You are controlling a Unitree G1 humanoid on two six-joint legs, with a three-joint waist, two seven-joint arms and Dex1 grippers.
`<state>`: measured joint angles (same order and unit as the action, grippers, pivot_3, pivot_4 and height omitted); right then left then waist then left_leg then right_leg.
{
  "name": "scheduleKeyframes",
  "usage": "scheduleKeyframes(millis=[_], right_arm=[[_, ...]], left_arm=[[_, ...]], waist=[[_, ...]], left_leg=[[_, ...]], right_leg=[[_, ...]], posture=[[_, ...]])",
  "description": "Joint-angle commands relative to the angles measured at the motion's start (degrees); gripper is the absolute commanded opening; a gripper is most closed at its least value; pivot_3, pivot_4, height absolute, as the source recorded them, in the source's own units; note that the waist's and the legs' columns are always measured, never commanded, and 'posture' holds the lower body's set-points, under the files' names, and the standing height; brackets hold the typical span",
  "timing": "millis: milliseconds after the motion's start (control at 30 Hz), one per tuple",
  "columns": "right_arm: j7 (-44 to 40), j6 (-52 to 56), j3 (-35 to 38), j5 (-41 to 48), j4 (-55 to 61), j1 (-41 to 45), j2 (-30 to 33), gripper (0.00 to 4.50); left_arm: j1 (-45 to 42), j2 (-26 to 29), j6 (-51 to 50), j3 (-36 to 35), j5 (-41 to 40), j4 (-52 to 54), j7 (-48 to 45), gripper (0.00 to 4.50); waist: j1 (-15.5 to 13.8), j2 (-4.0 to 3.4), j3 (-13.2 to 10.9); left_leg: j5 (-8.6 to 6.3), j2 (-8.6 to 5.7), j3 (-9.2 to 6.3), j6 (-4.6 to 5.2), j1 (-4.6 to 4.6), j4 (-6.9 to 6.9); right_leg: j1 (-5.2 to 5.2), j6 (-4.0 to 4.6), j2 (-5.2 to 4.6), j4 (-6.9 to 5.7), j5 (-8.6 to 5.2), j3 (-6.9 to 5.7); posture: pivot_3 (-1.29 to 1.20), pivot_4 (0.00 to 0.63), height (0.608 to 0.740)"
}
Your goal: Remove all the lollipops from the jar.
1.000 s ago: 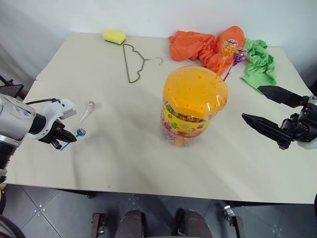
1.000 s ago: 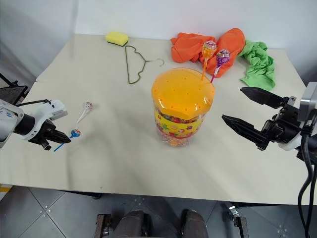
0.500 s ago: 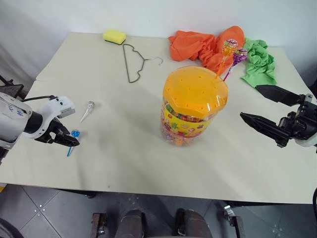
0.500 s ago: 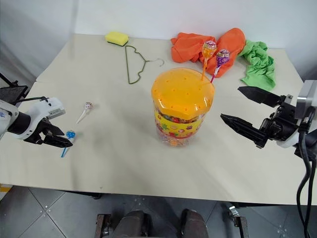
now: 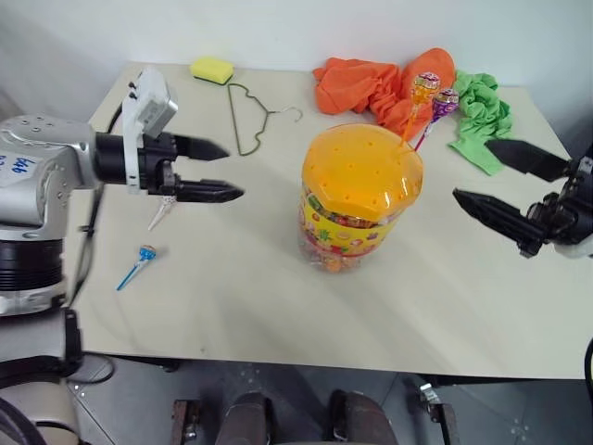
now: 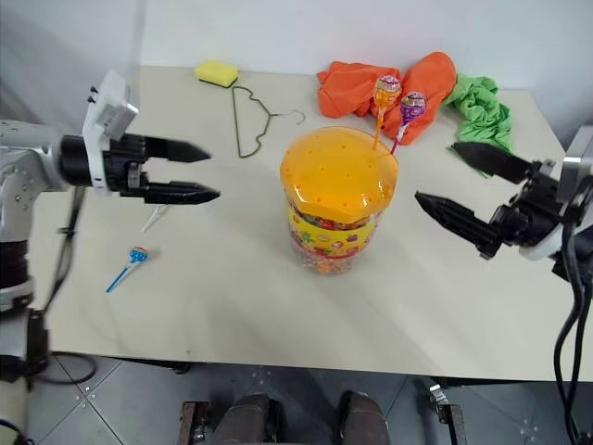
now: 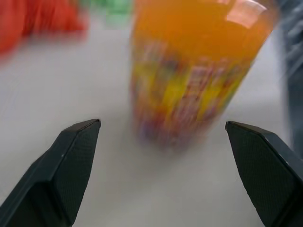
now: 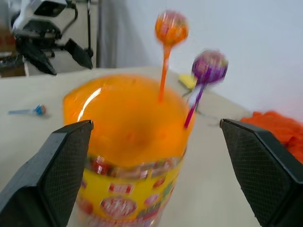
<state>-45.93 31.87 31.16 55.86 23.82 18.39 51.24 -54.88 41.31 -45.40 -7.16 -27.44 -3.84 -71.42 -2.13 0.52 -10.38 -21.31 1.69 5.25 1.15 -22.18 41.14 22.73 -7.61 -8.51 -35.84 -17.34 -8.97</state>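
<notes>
2 lollipops (image 5: 433, 92) standing in jar (image 5: 359, 199) lid, 2 on table (image 5: 259, 278), left gripper (image 5: 222, 171) and right gripper (image 5: 510, 181) both wide open, empty

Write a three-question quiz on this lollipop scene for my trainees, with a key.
1. How many lollipops stand in the jar lid?
2. True or false: the blue-stick lollipop is gripped by the left gripper.
3. Which lies nearest the yellow sponge: A the wire hanger, B the green cloth, C the jar?

Key:
1. Two, the orange-stick lollipop and the purple-stick lollipop.
2. False; it lies on the table, and the jaws are open and empty.
3. A.
</notes>
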Motion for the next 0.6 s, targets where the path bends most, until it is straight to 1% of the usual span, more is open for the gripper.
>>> scheduleKeyframes(millis=[33,167,267,433,600], right_arm=[[3.7,2.47,-0.3,0.49,-2.2,2.33,0.78,4.5],[3.51,8.05,-4.06,0.1,-5.09,5.06,4.23,4.5],[2.35,9.23,-6.0,0.4,-6.69,7.49,4.17,4.5],[0.05,7.86,-9.12,-2.2,-9.04,10.27,2.73,4.5],[-2.22,7.19,-13.31,-4.52,-14.39,16.31,0.62,4.5]], left_arm=[[1.14,-3.84,9.63,-4.46,-6.43,-3.48,-6.9,4.48],[0.48,-4.88,13.54,-3.83,-8.59,-8.09,-13.52,4.48],[-0.3,-4.37,15.02,-2.94,-8.5,-10.77,-15.77,4.48],[0.01,-3.15,16.45,-2.65,-7.75,-12.06,-15.85,4.48],[1.41,-2.71,16.72,-2.73,-8.33,-10.71,-15.15,4.48]], waist=[[0.15,0.0,0.01],[0.76,0.0,0.0],[0.83,-0.01,0.01],[0.71,0.0,0.01],[0.89,-0.01,0.01]], left_leg=[[0.0,-0.01,0.0,0.0,0.0,0.0],[0.0,-0.03,0.04,0.0,0.0,-0.05],[0.0,-0.03,0.05,0.0,0.02,-0.07],[0.0,-0.04,0.03,0.01,0.01,-0.06],[0.0,-0.04,0.03,0.01,0.01,-0.06]], right_leg=[[0.0,0.0,0.0,-0.01,0.0,0.0],[0.02,0.0,0.0,-0.01,0.0,-0.01],[0.03,0.0,0.01,-0.01,0.0,0.0],[0.03,0.0,0.0,0.0,0.0,0.0],[0.03,0.0,-0.01,0.0,0.0,0.0]], posture=[[0.0,0.15,0.74],[0.0,0.15,0.74],[0.0,0.15,0.74],[0.0,0.15,0.74],[0.0,0.15,0.74]])
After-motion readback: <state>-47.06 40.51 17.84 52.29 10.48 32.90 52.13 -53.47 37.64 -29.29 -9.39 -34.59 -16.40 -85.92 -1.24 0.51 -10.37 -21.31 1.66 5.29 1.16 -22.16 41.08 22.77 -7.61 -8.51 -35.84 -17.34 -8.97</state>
